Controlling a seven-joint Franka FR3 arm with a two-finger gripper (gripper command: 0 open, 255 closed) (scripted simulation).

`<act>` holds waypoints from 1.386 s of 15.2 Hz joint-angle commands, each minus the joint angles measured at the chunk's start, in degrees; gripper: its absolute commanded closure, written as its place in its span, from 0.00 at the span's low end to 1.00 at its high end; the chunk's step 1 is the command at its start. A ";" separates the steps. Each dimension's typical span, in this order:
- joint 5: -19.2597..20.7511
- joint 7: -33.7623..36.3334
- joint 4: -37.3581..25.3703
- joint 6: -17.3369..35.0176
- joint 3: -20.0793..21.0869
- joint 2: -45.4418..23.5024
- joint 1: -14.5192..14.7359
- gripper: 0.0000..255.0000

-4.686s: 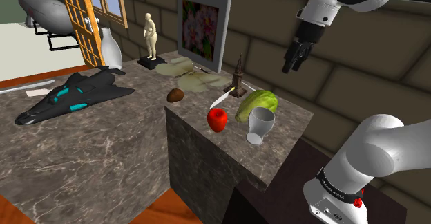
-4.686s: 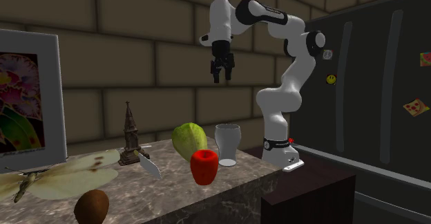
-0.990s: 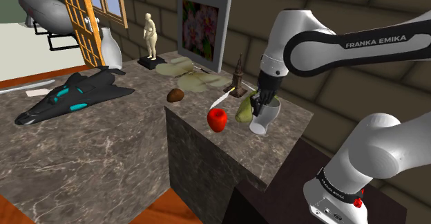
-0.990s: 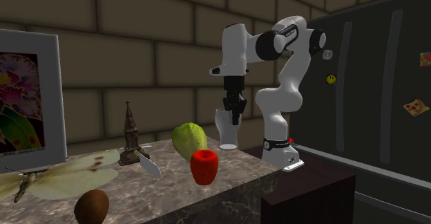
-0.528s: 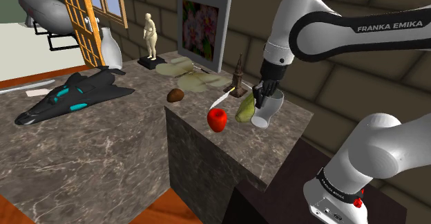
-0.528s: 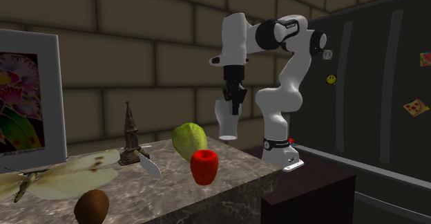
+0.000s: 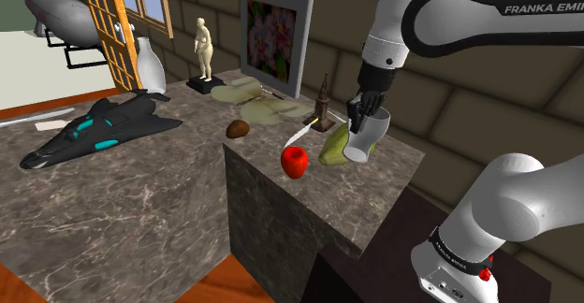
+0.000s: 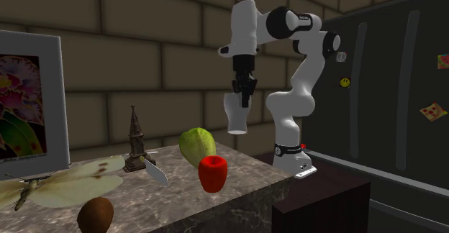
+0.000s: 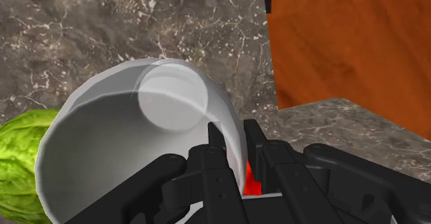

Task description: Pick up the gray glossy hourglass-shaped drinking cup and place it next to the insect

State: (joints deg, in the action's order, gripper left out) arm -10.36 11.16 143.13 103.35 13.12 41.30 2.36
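At the front edge of the table (image 7: 262, 151) a red fruit (image 7: 295, 161) is seen, with a lettuce (image 7: 333, 148) just behind it. Beside the lettuce the cup (image 7: 365, 139) is held clear of the table, its rim clasped by the pincer (image 7: 357, 122). Its long axis is slightly tilted, mouth up. The insect (image 7: 248, 95) is seen off to the left.

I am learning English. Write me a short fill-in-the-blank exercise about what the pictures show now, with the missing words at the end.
1. The gripper is shut on the grey cup, clasping it by its ___.
2. The cup hangs ___ the marble counter, touching nothing on it.
3. The fruit in front of the green lettuce is ___ in colour.

Missing words: rim; above; red
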 commanded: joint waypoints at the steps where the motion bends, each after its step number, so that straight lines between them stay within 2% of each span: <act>1: 0.22 0.04 -1.58 -1.54 -0.23 -0.04 -0.11 1.00; 13: 1.21 0.51 -11.22 -10.14 -1.21 -1.08 -0.58 1.00; 21: 3.32 3.39 -25.80 -5.70 2.27 -19.95 -2.49 1.00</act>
State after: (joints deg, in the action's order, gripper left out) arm -7.46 14.19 119.62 97.49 15.04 23.77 0.12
